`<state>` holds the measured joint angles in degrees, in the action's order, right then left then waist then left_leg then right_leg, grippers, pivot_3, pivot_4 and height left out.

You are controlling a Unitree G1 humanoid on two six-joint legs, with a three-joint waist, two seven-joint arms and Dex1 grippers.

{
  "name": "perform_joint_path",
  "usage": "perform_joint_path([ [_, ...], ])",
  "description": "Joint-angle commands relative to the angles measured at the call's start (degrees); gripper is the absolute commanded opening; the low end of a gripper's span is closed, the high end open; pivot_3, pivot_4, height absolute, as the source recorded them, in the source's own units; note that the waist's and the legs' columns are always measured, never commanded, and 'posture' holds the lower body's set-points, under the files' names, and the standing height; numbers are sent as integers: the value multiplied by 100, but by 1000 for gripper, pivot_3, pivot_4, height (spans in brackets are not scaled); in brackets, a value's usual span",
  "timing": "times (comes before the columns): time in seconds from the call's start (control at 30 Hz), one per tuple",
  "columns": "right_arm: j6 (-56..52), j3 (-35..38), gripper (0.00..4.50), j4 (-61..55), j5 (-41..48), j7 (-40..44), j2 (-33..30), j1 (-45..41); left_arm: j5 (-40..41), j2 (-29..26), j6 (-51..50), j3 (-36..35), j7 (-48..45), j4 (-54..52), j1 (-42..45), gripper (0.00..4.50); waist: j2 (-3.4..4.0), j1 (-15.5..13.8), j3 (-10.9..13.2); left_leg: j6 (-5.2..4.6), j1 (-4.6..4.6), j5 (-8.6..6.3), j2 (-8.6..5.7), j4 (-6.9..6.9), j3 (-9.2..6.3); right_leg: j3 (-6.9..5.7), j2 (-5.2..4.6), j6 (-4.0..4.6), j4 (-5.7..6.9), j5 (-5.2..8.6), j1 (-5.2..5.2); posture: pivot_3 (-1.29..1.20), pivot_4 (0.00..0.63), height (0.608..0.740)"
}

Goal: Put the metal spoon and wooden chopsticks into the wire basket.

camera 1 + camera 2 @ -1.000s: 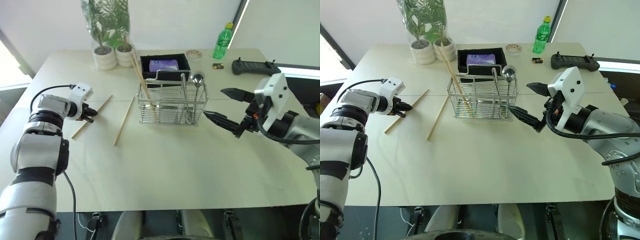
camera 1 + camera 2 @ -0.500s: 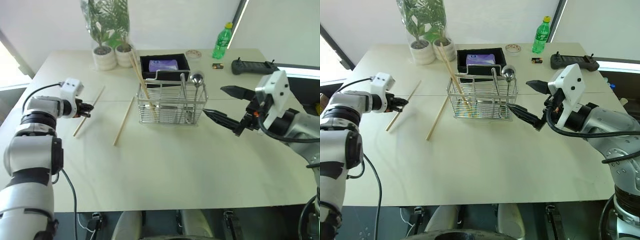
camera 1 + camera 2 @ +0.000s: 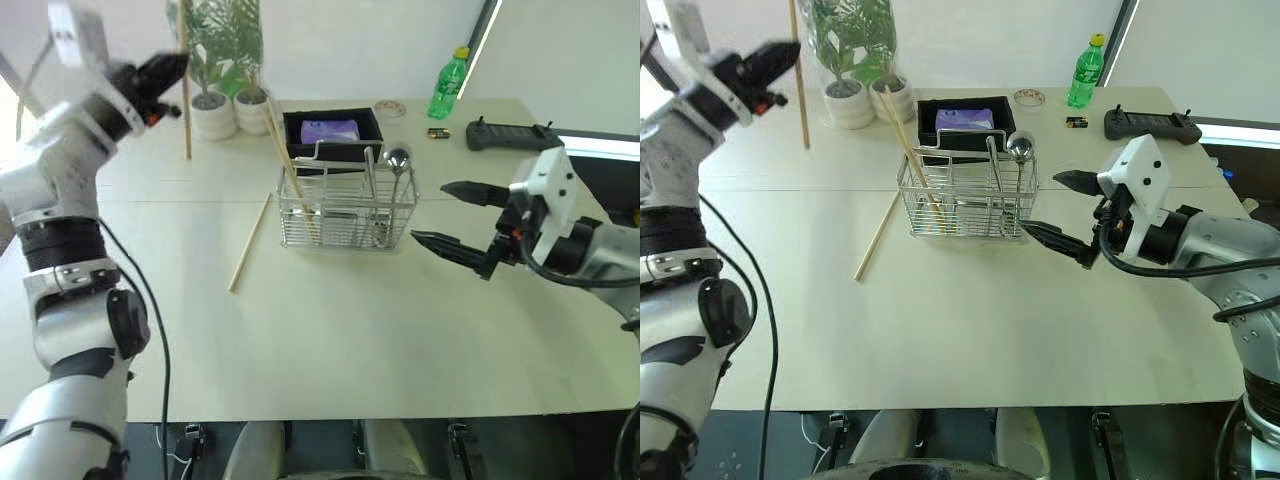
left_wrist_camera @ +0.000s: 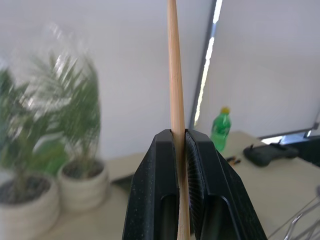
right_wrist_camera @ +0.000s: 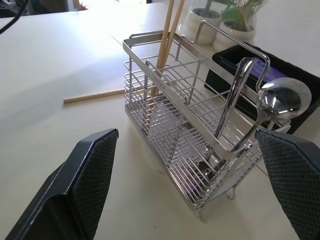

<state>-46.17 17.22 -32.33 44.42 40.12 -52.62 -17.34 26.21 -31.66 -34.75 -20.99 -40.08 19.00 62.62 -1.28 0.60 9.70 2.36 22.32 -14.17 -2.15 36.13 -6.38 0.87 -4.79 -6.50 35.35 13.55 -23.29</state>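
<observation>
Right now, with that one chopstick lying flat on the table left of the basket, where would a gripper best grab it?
Probably near the middle, coming straight down with fingers across its width. The chopstick lies flat and thin, clear of the wire basket, so nothing blocks the way from above.

The wire basket stands mid-counter, with the metal spoon upright in its right end and two wooden chopsticks leaning in its left end. Just behind it sits a tray; two potted plants stand behind and to the left. One chopstick lies on the counter left of the basket. Another chopstick hangs upright in the left gripper, above the counter's far left. The right gripper hovers just right of the basket. A bottle and a controller sit at the far right.
</observation>
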Motion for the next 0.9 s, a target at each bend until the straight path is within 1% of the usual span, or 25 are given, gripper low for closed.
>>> perform_joint_path([
  [0.03, 118, 156, 4500, -87, -27, -36, -29, -52, 226, 355, -64, 282, 218, -397, 455, 42, 1, -5, 0, 0, -2, 0, 0, 1, 0, -1, 1, 0, 0, 0, 2, 0, 150, 716],
  [0.1, 118, 178, 4500, -114, -30, -95, 8, -35, 237, 648, -4, 493, 203, -452, 532, 42, 1, -20, -2, 0, -5, 0, -2, 4, 0, -1, 1, 0, -1, 0, 10, 0, 150, 716],
  [0.2, 111, 229, 4500, -179, -11, -172, 31, 16, 274, 991, 51, 622, 300, -421, 507, 42, 2, 1, -2, 0, -6, 0, -4, 4, 4, 2, 1, -2, -2, -1, 12, 0, 150, 716],
  [0.37, 31, 422, 4500, -319, 106, -338, 37, 140, 210, 1632, 289, 880, 552, -610, 134, 42, 5, 18, -3, 0, -8, 0, 0, -2, 7, 5, 5, -1, -1, -1, 6, 0, 150, 716],
  [0.53, -92, 638, 4500, -438, 227, -477, -2, 267, 49, 1969, 608, 1113, 726, -580, -258, 42, 5, -13, -3, 0, -6, 0, 0, 3, 7, 6, 6, -1, -5, -1, 9, 0, 150, 716],
  [0.7, -149, 712, 4500, -498, 293, -605, -5, 296, -42, 2100, 760, 1189, 862, -475, -363, 42, 5, -17, -3, 0, -5, 0, -1, 2, 7, 5, 6, -1, -7, -1, 9, 0, 150, 716],
  [0.8, -168, 748, 4500, -524, 320, -657, 2, 320, -5, 2145, 769, 1163, 881, -471, -385, 1239, 5, -16, -3, 0, -5, 0, -1, 2, 7, 5, 6, -1, -7, -1, 9, 0, 150, 716],
  [0.9, -155, 751, 4500, -513, 305, -676, 7, 351, 80, 2148, 674, 1164, 821, -573, -436, 2783, 5, -14, -3, 0, -5, 0, -1, 2, 7, 5, 6, -1, -7, -1, 9, 0, 150, 716],
])
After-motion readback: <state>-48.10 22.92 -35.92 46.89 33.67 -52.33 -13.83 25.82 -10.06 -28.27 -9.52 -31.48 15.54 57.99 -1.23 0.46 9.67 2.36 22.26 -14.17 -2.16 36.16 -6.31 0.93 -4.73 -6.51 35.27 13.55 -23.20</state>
